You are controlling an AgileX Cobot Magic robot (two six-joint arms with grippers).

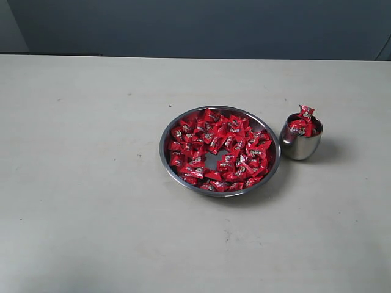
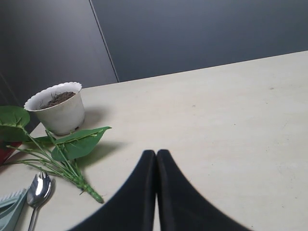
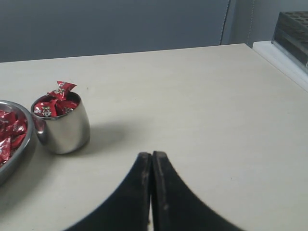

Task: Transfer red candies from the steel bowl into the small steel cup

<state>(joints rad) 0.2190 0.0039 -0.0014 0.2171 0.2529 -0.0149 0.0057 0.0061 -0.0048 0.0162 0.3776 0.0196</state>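
Note:
The steel bowl [image 1: 164, 160] sits mid-table, heaped with red candies [image 1: 227, 141] around a bare patch at its centre. Just right of it stands the small steel cup [image 1: 299, 146], filled with red candies [image 1: 303, 124], one poking above the rim. The right wrist view shows the cup [image 3: 65, 129] and the bowl's rim [image 3: 25, 139] well apart from my right gripper [image 3: 152, 154], which is shut and empty. My left gripper [image 2: 156, 152] is shut and empty over bare table. Neither gripper appears in the exterior view.
Beyond the left gripper stand a white plant pot [image 2: 60, 113] with soil, a leafy green sprig [image 2: 67, 154] lying flat, and a steel spoon [image 2: 37, 190]. A dark wall runs behind the table. A dark rack [image 3: 293, 29] stands past the table's right edge.

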